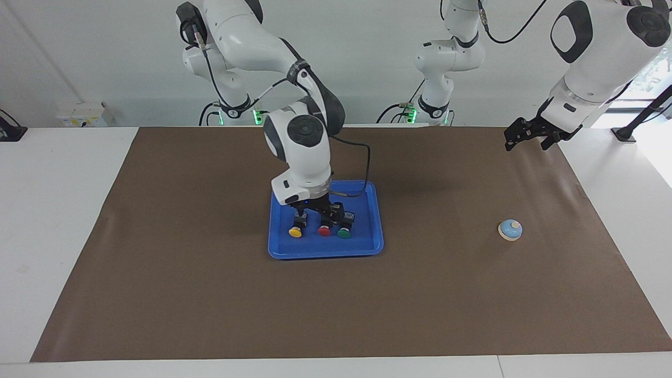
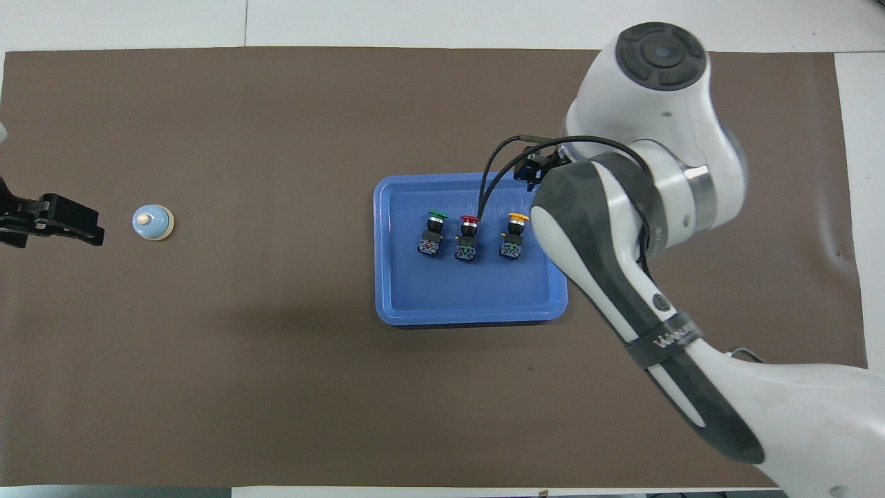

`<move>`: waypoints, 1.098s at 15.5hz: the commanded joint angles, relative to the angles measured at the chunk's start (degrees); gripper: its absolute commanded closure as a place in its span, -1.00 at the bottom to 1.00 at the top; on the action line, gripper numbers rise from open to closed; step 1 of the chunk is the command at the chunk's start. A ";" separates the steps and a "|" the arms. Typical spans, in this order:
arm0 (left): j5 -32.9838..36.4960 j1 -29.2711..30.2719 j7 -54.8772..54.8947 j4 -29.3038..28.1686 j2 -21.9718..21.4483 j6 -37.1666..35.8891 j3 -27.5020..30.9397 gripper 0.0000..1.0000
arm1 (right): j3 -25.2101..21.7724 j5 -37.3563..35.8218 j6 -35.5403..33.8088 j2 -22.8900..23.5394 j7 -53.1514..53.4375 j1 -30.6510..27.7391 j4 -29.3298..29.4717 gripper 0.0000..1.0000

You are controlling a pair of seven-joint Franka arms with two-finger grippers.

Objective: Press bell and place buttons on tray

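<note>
Though partly masked by its wrist, right gripper [image 1: 318, 211] fingers spread over tray [image 1: 325, 251]; left gripper [image 1: 527, 137] fingers off to the side.

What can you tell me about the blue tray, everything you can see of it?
The tray is a flat blue rectangle, plastic by its look, with rounded corners and a low raised rim. It lies level on the brown mat near the table's middle. Three push-buttons lie in a row inside it: green, red, yellow, the green one toward the left arm's end. The right gripper hangs over it without holding anything.
</note>
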 commanded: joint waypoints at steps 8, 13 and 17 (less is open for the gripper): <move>-0.06 -0.60 -0.72 -1.37 -1.41 1.02 0.08 -1.00 | 0.54 1.43 -14.00 -13.01 -31.66 -15.37 -1.23 -1.00; -0.15 0.01 -0.28 -3.21 -1.58 6.99 0.17 0.83 | 0.54 1.96 -19.11 -21.82 -32.11 -17.22 -5.18 -1.00; 0.29 1.15 -0.19 -5.58 -0.88 10.14 0.61 1.00 | 0.45 1.96 -17.28 -21.82 -31.85 -16.87 -6.14 -1.00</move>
